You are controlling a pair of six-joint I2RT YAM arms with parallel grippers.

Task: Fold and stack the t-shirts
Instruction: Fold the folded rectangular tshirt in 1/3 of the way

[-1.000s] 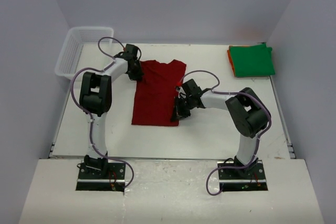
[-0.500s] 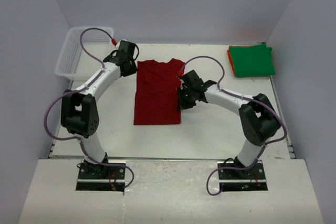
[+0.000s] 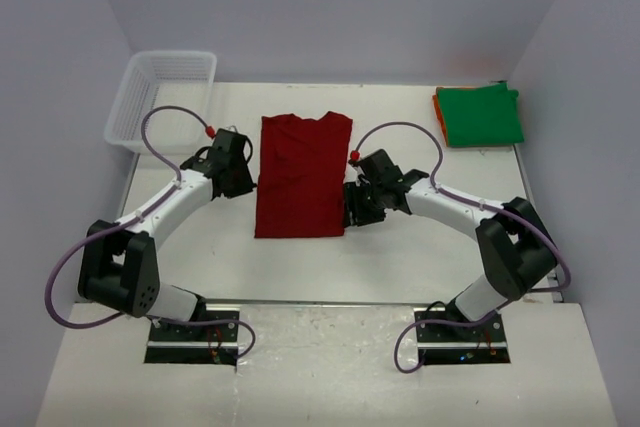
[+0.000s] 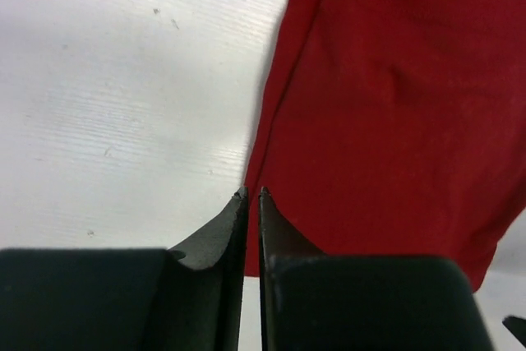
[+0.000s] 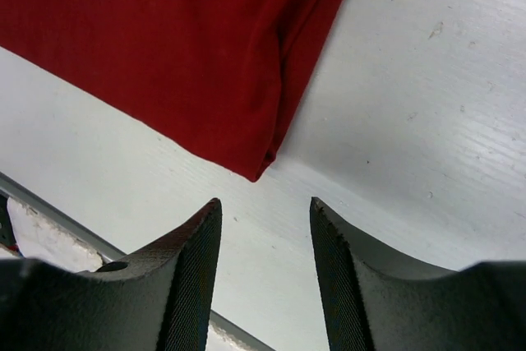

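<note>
From my bases at the near edge, both arms stretch low over the white bench (image 3: 420,247), elbows bowed outward. My left pincer (image 4: 253,193) sits at the left edge of the dark red cloth t-shirt (image 3: 303,175), fingers all but closed on nothing. My right pincer (image 5: 265,203) stands open and empty just off the shirt's near right corner. The shirt lies flat between them. Far right, a folded bright green t-shirt (image 3: 482,115) rests on an orange one (image 3: 438,105); a white plastic mesh basket (image 3: 175,52) stands far left.

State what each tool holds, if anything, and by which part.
Nothing. The left tool and right tool are empty, beside the dark red cloth t-shirt.
</note>
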